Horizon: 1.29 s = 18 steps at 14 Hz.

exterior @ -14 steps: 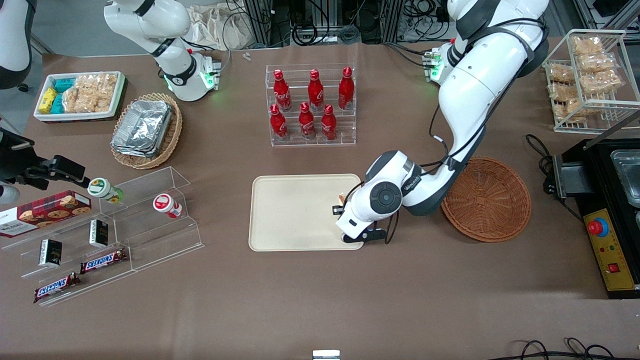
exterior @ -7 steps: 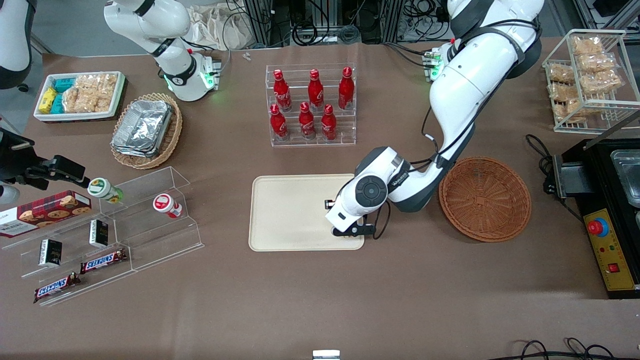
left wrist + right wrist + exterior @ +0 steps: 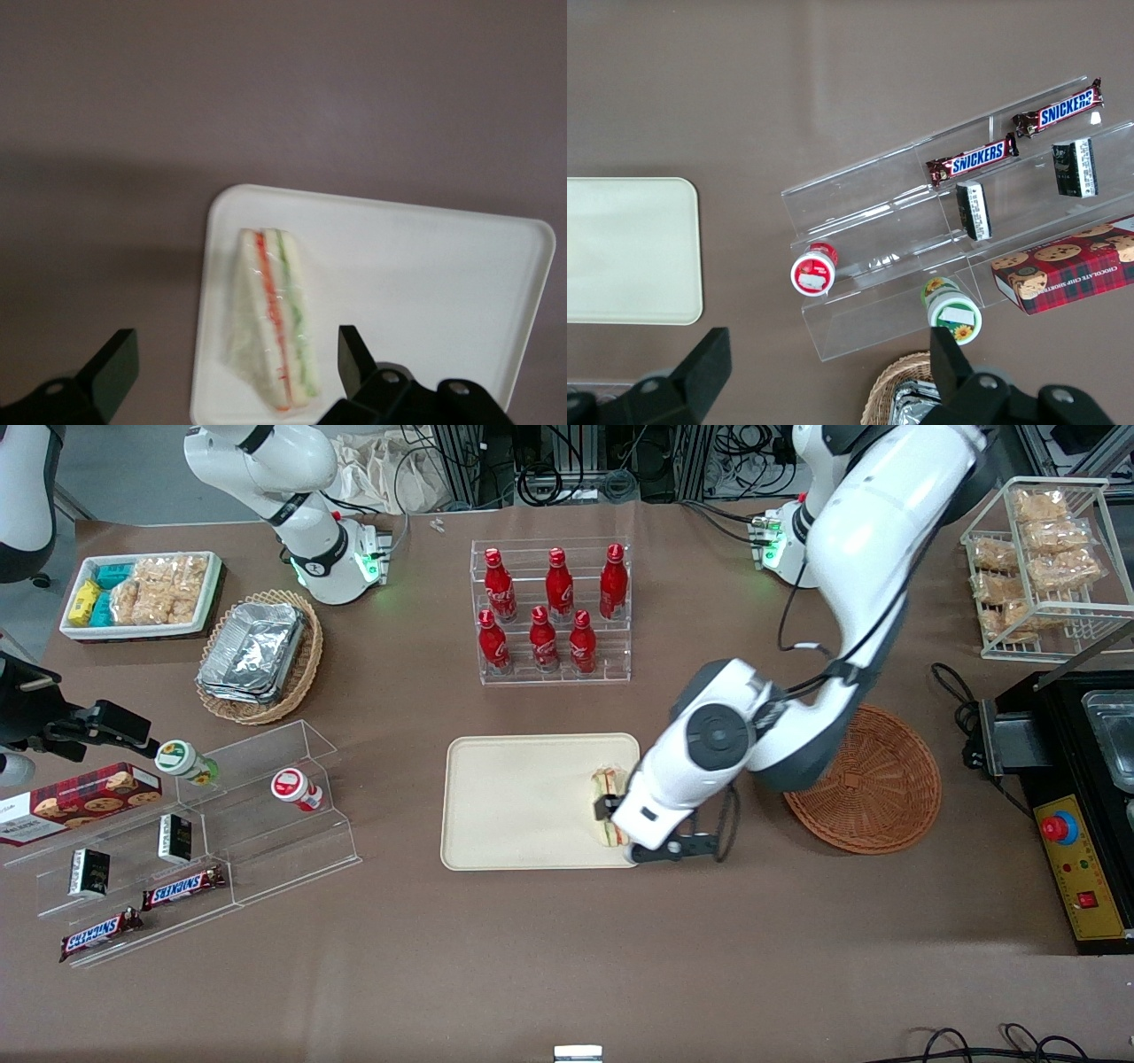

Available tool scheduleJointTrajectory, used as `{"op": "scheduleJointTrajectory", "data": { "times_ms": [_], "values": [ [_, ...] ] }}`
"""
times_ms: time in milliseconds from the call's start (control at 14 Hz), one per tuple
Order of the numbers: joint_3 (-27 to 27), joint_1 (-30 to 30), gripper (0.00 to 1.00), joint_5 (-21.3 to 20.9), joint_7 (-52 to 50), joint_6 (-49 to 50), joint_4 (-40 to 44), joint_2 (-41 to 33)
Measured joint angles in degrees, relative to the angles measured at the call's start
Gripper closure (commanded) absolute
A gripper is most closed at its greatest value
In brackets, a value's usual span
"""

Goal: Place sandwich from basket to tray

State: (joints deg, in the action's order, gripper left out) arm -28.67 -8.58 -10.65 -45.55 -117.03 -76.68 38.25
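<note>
Wrapped sandwich (image 3: pixel 273 332) under open hand (image 3: pixel 232 365)

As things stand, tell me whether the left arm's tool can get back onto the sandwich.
Probably yes. The tool hangs open right above the sandwich, which lies alone on the tray near the edge toward the basket. Nothing sits between the fingers and the wrap.

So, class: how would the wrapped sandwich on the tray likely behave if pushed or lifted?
The sandwich probably squashes easily: soft pale bread. Its clear wrap may be slippery on the smooth tray. Lying flat, it seems unlikely to roll. The open tool hovers above it.
</note>
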Motion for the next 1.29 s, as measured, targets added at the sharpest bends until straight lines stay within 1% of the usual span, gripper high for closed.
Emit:
{"op": "scheduleJointTrajectory", "data": {
  "times_ms": [357, 643, 929, 1143, 1286],
  "values": [
    [0.1, 9.7, 0.00, 0.0, 0.3, 9.4, 0.1, -10.8],
    [0.1, 13.0, 0.00, 0.0, 1.1, 15.5, 0.0, -14.2],
    [0.3, 17.0, 0.00, 0.0, 10.6, 23.2, -0.1, -16.0],
    [0.4, 20.3, 0.00, 0.0, 17.6, 25.7, -0.3, -16.8],
    [2.3, 20.9, 0.00, 0.0, 22.2, 27.6, -0.5, -17.4]
  ]
}}
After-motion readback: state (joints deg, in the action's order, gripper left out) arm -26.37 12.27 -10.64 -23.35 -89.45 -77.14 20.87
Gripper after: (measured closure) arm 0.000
